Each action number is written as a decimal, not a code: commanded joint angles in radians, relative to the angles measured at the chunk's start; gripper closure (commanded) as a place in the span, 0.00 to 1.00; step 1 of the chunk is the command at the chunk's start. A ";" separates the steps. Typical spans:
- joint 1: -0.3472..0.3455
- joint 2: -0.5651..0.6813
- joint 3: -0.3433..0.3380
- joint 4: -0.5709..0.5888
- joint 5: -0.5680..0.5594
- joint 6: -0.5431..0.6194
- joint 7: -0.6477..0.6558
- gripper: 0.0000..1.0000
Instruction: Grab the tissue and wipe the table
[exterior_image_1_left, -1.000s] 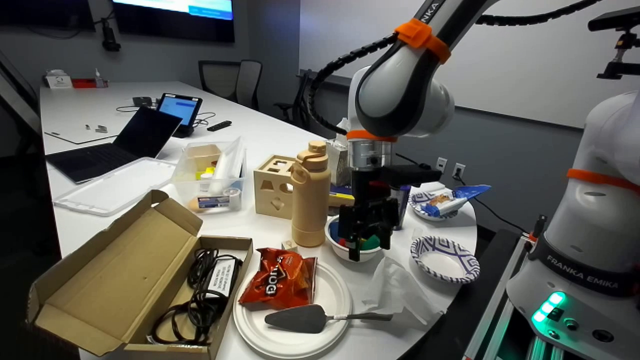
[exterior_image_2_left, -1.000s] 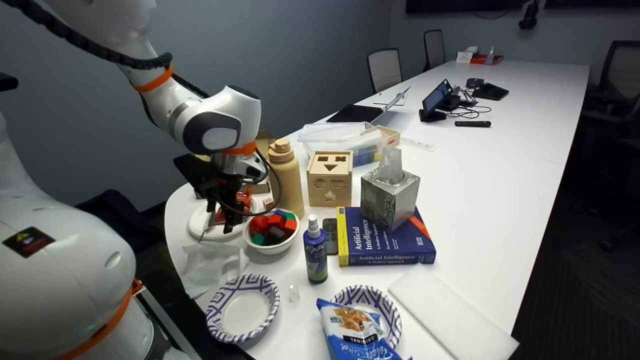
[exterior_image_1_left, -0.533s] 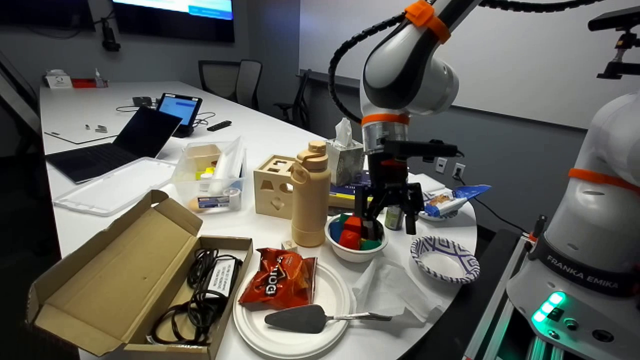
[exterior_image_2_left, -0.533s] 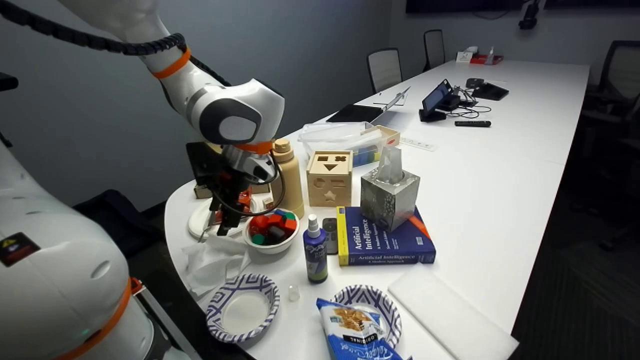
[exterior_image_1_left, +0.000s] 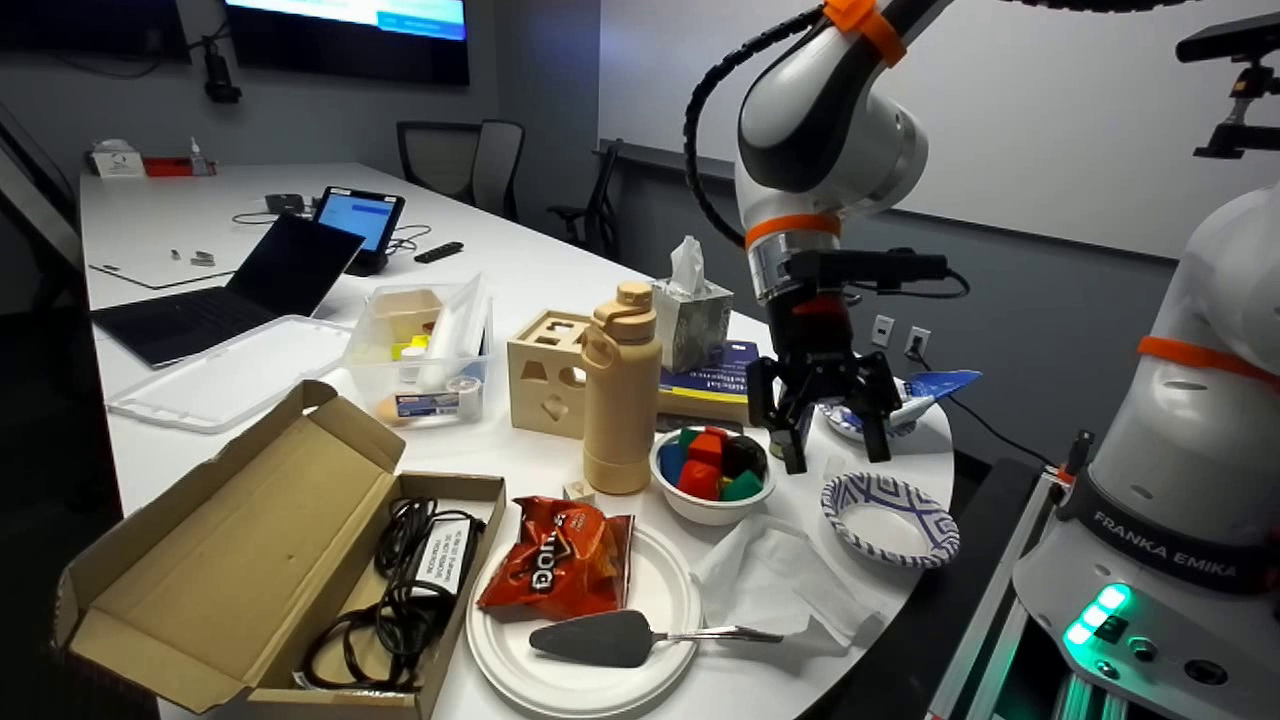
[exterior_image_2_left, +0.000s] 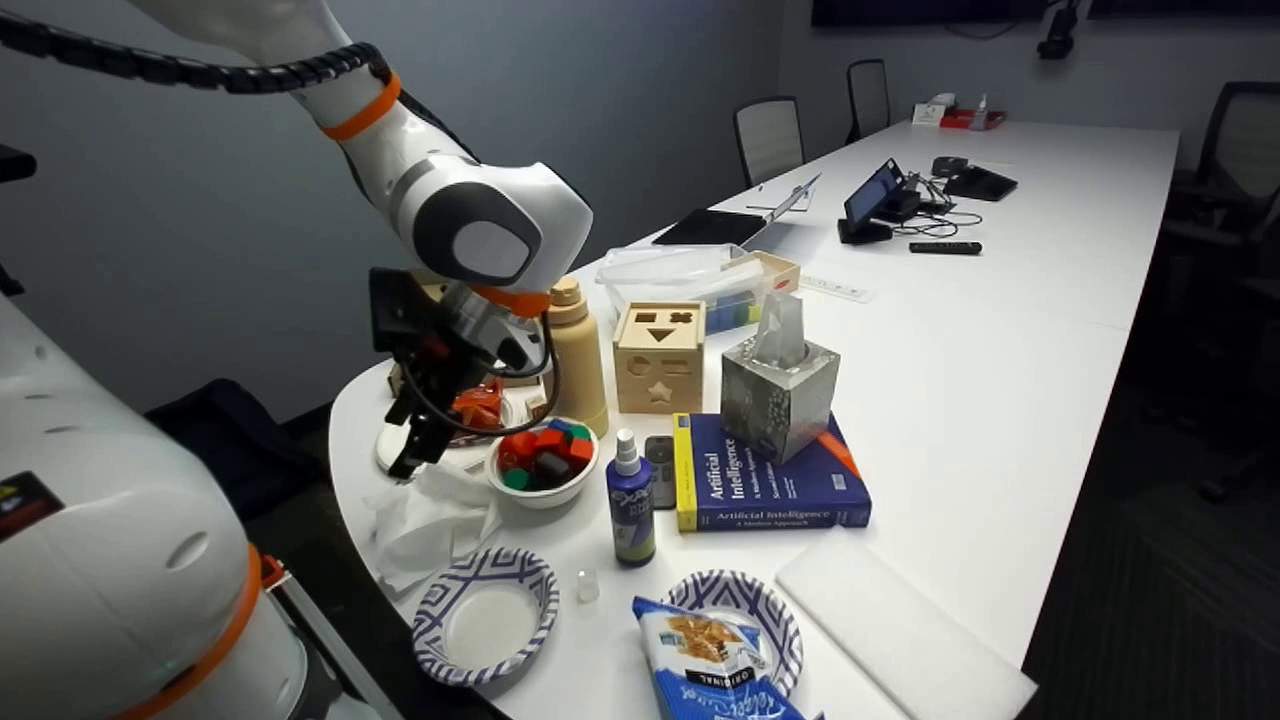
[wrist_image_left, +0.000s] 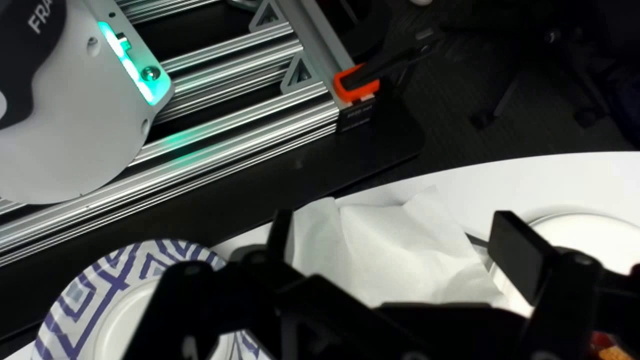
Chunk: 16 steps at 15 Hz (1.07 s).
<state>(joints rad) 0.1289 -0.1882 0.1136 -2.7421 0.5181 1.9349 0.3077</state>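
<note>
The tissue (exterior_image_1_left: 780, 578) is a crumpled white sheet lying on the white table (exterior_image_1_left: 560, 275) near its rounded edge, between the white plate and a patterned bowl. It also shows in an exterior view (exterior_image_2_left: 430, 525) and in the wrist view (wrist_image_left: 395, 245). My gripper (exterior_image_1_left: 836, 458) is open and empty, tilted, and held above the table. In an exterior view the gripper (exterior_image_2_left: 408, 465) appears just behind the tissue's upper edge. In the wrist view the tissue shows between the spread fingers but apart from them; its lower part is hidden by the gripper body.
A white plate (exterior_image_1_left: 500, 670) holds a red chip bag (exterior_image_1_left: 560, 565) and a cake server (exterior_image_1_left: 600, 640), whose handle reaches the tissue. A bowl of blocks (exterior_image_1_left: 710, 510), a patterned bowl (exterior_image_1_left: 890, 520), a bottle (exterior_image_1_left: 622, 400) and a spray bottle (exterior_image_2_left: 632, 510) stand close by.
My gripper has moved from beside the block bowl toward the robot base, rising and tilting, and its fingers show spread apart. The tissue has shifted slightly toward the white plate and its folds look different.
</note>
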 joint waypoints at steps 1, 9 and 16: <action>0.020 0.012 0.007 0.002 0.103 -0.046 -0.059 0.00; 0.098 0.180 0.114 -0.003 0.235 0.150 -0.184 0.06; 0.183 0.348 0.215 -0.006 0.234 0.427 -0.260 0.00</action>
<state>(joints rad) 0.2813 0.1045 0.3011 -2.7500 0.7264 2.2723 0.0826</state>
